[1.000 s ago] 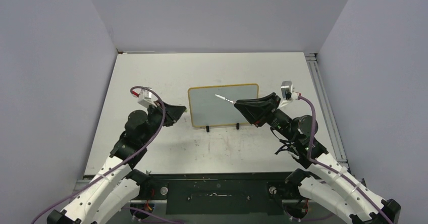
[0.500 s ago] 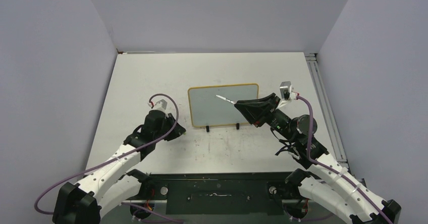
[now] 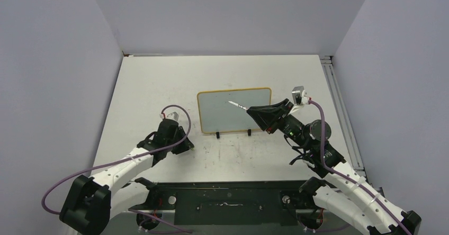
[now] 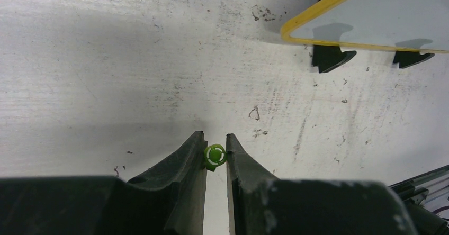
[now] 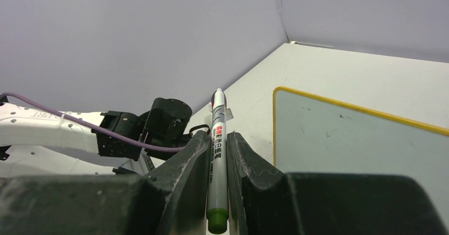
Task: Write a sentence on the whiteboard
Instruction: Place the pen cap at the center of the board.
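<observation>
From above, the whiteboard (image 3: 234,110) is being shown propped mid-worktop, its long axis parallel to the near edge. The right gripper (image 3: 250,109) at its right end is clamped on a marker (image 3: 237,105) pointing left over its face. In the left wrist view, a green cap (image 4: 215,155) is being pinched by the left gripper (image 4: 215,139), with the whiteboard's corner ahead to the right. In the right wrist view, the marker is being gripped lengthwise, with the whiteboard just right of it.

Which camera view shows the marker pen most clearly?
The right wrist view: the marker runs up the middle, clamped in the right end effector, its label visible. The top external view shows only a thin white sliver against the whiteboard. The left wrist view misses it.
</observation>
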Available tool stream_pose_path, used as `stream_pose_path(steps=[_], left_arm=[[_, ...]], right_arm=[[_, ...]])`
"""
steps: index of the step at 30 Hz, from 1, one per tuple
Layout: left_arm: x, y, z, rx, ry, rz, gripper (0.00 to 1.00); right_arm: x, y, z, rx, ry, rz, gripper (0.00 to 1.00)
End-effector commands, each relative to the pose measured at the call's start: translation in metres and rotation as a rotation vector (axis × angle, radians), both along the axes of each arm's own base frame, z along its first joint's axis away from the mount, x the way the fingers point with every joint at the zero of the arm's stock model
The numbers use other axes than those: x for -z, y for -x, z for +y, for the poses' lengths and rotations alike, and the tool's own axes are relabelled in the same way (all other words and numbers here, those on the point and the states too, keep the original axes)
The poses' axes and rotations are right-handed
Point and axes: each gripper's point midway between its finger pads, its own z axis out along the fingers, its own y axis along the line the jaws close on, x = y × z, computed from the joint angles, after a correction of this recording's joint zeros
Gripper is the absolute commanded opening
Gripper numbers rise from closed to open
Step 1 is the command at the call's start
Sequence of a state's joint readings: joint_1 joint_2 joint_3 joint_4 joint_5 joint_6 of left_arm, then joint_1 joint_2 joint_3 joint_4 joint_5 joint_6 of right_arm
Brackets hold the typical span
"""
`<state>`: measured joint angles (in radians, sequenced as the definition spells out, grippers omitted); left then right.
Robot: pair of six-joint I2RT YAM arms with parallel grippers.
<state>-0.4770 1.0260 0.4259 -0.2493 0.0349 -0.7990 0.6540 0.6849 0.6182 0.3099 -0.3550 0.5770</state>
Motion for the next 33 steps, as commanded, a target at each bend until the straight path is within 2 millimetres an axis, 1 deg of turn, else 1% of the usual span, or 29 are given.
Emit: stream_pose_path(steps=[1,5,8,12,14,17,20,25,29,33], left_arm=[[0.001,-0.005,-0.006,0.032,0.002,-0.011,0.11],[0.003,-0.005,-0.006,0.035,-0.001,-0.005,0.16],[0.005,-0.004,-0.006,0.041,-0.007,-0.004,0.26],[0.006,-0.003,-0.003,0.042,-0.018,-0.002,0.29],[0.006,-0.003,-0.002,0.037,-0.018,-0.003,0.36],[0.000,-0.006,0.001,0.022,-0.029,-0.016,0.51],[-0.012,-0.011,0.004,0.009,-0.034,-0.047,0.61],[-0.042,-0.020,0.007,0.012,-0.032,-0.107,0.73],[-0.065,-0.027,0.013,0.035,-0.051,-0.141,0.85],[-0.090,-0.036,0.016,0.066,-0.019,-0.185,0.89]], right_arm=[[-0.017,-0.001,-0.007,0.036,-0.013,-0.047,0.05],[-0.014,-0.003,-0.007,0.042,-0.005,-0.040,0.05],[-0.012,-0.003,-0.008,0.048,0.000,-0.035,0.05],[-0.012,-0.003,-0.009,0.050,0.002,-0.035,0.05],[-0.012,-0.003,-0.010,0.054,0.004,-0.036,0.05],[-0.012,-0.004,-0.010,0.057,0.010,-0.033,0.05],[-0.013,-0.004,-0.010,0.059,0.012,-0.037,0.05],[-0.012,-0.005,-0.010,0.065,0.018,-0.036,0.05],[-0.011,-0.007,-0.012,0.082,0.018,-0.028,0.05],[-0.011,-0.011,-0.019,0.123,0.016,-0.022,0.05]])
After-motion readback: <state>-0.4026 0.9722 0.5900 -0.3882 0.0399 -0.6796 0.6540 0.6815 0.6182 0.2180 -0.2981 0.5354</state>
